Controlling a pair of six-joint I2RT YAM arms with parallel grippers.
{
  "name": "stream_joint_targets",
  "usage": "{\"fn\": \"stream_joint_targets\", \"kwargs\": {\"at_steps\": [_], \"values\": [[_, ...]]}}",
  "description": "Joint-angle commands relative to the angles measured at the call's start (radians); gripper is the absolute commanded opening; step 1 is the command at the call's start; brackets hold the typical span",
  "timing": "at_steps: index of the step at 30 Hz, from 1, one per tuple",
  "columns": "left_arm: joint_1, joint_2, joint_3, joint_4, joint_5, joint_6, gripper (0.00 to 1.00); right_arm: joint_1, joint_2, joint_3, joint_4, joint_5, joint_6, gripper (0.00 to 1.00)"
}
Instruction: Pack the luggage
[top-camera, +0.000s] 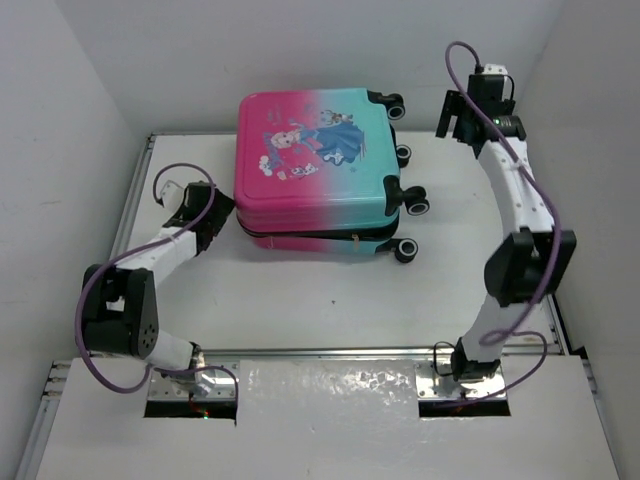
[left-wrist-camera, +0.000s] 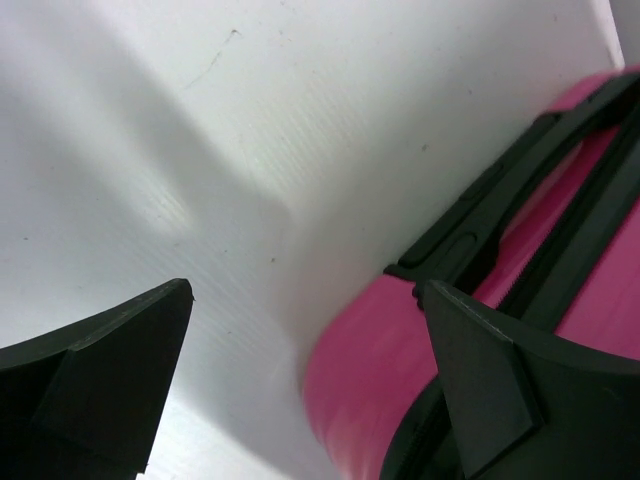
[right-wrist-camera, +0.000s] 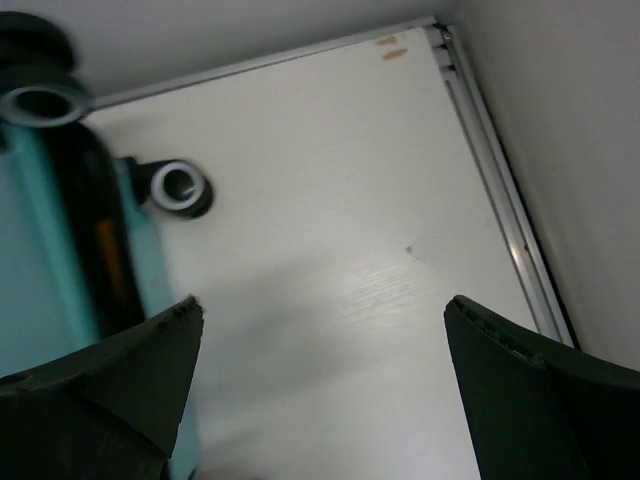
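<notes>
The luggage (top-camera: 315, 165) lies flat at the back of the table, pink on the left and teal on the right, with a cartoon princess on top. Its two shells lie one on the other with a dark seam between them. My left gripper (top-camera: 218, 218) is low at its left side and open. In the left wrist view the pink shell (left-wrist-camera: 380, 370) and black handle (left-wrist-camera: 490, 210) lie just past the right finger, and nothing sits in the left gripper (left-wrist-camera: 305, 290). My right gripper (top-camera: 458, 120) hangs raised beyond the wheels (top-camera: 403, 155), and the right gripper (right-wrist-camera: 322, 302) is open and empty over bare table.
White walls enclose the table (top-camera: 330, 300) on the left, back and right. A metal rail (right-wrist-camera: 500, 190) runs along the right edge. The luggage's teal side (right-wrist-camera: 35, 260) and a black wheel (right-wrist-camera: 180, 188) lie left of the right gripper.
</notes>
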Motion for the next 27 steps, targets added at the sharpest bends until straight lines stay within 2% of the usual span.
{"fn": "stream_joint_targets", "kwargs": {"at_steps": [1,4,5,6,8,9,11,12,14,16,19,21,27], "values": [[-0.001,-0.06,0.034,0.017,0.047,0.119,1.0,0.156,-0.194,-0.157,0.036,-0.025,-0.022,0.99],[-0.004,-0.027,0.095,0.034,0.144,0.195,1.0,0.32,-0.395,-0.399,0.071,-0.03,-0.005,0.99],[-0.004,0.002,0.114,0.023,0.179,0.202,1.0,0.371,-0.514,-0.471,0.129,-0.029,0.013,0.97],[-0.005,0.018,0.128,0.034,0.208,0.229,1.0,0.452,-0.571,-0.619,0.166,-0.047,0.032,0.95],[-0.007,0.071,0.18,0.031,0.272,0.254,1.0,0.528,-0.702,-0.749,0.255,-0.046,0.098,0.88],[-0.007,0.085,0.2,0.02,0.285,0.258,1.0,0.58,-0.733,-0.865,0.279,-0.043,0.107,0.8],[-0.008,0.113,0.215,0.061,0.369,0.28,1.0,0.608,-0.811,-0.991,0.408,-0.033,0.167,0.76],[-0.01,0.121,0.228,0.031,0.371,0.278,1.0,0.617,-0.822,-1.091,0.44,-0.036,0.188,0.72],[-0.013,0.105,0.209,0.034,0.363,0.269,1.0,0.634,-0.824,-1.174,0.496,-0.03,0.234,0.68],[-0.013,0.099,0.171,0.074,0.363,0.269,1.0,0.677,-0.81,-1.211,0.567,-0.02,0.247,0.67],[-0.013,0.156,0.229,-0.012,0.371,0.288,1.0,0.7,-0.717,-1.221,0.653,-0.021,0.241,0.66],[-0.013,0.153,0.219,-0.011,0.372,0.278,1.0,0.698,-0.632,-1.205,0.704,-0.023,0.236,0.65],[-0.011,0.114,0.205,-0.015,0.343,0.289,1.0,0.7,-0.517,-1.158,0.754,0.069,0.247,0.63]]}}
